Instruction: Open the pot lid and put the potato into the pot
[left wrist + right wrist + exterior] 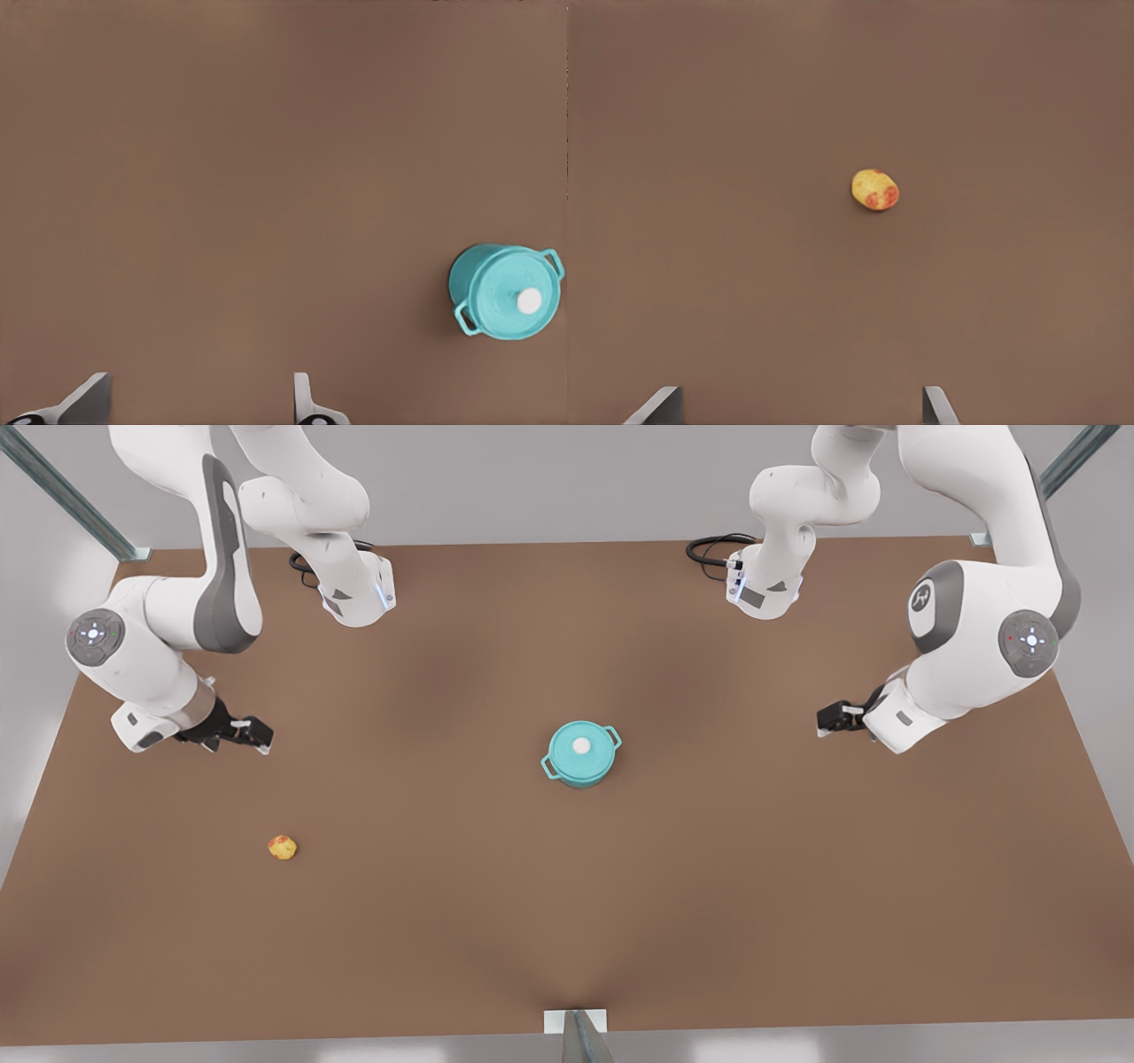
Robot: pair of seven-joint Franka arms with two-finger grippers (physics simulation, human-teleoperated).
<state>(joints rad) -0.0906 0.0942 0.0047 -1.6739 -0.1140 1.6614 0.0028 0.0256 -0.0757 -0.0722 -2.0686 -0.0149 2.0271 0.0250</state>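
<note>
Teal and closed, the pot (pixel 580 755) sits mid-bench in the front view with the pot lid (pixel 581 746) on it, the yellow, red-patched potato (pixel 283 848) lying well apart toward the front view's left, near the right gripper (pixel 251 734), while the left gripper (pixel 831 718) waits at the front view's right. From the left wrist view, fingers (pixel 303 397) apart and empty, the lid's white knob (pixel 529 300) looks the cleanest place to grip, from straight above. From the right wrist view, fingers (pixel 935 405) also spread, the potato sits alone on bare brown bench (pixel 744 177).
</note>
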